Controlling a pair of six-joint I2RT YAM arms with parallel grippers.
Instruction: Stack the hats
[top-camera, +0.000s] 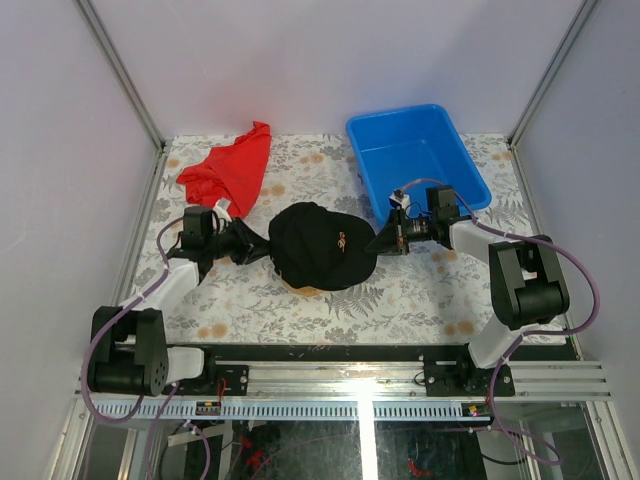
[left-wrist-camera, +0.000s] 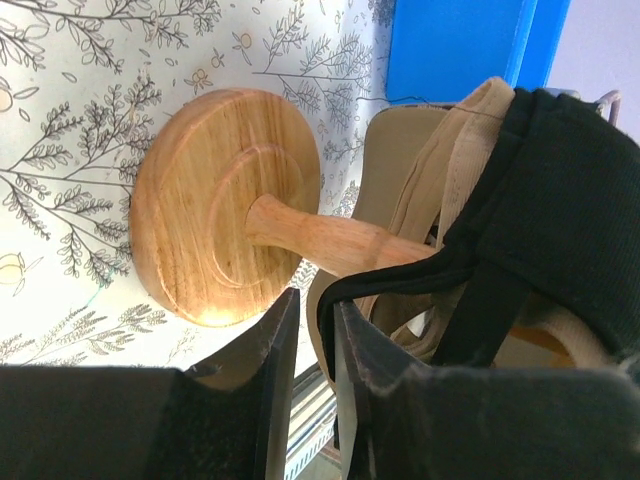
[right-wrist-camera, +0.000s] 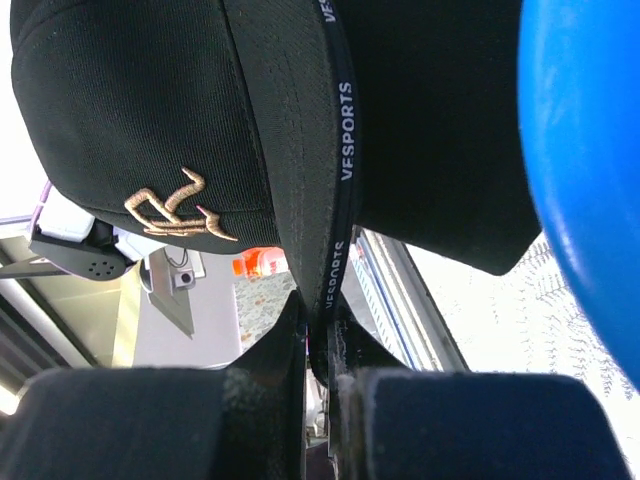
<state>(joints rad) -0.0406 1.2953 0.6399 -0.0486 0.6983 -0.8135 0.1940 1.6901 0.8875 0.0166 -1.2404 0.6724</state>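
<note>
1. Two grippers hold one black hat (top-camera: 320, 245) over the middle of the table (top-camera: 400, 300).
2. The left gripper (left-wrist-camera: 318, 335) has its fingers close together. They pinch the back edge of the black hat.
3. The right gripper (right-wrist-camera: 322, 330) has its fingers pressed tight on the edge of the brim.
4. Under the black hat sits a tan hat (left-wrist-camera: 420, 170), on a wooden stand (left-wrist-camera: 225, 205). So it looks like two hats are nearly stacked.
5. What seems left is to settle the black hat down and let go.
6. Farther back lie a red cloth (top-camera: 230, 165) and a blue bin (top-camera: 415, 155). No other hats show.
</note>
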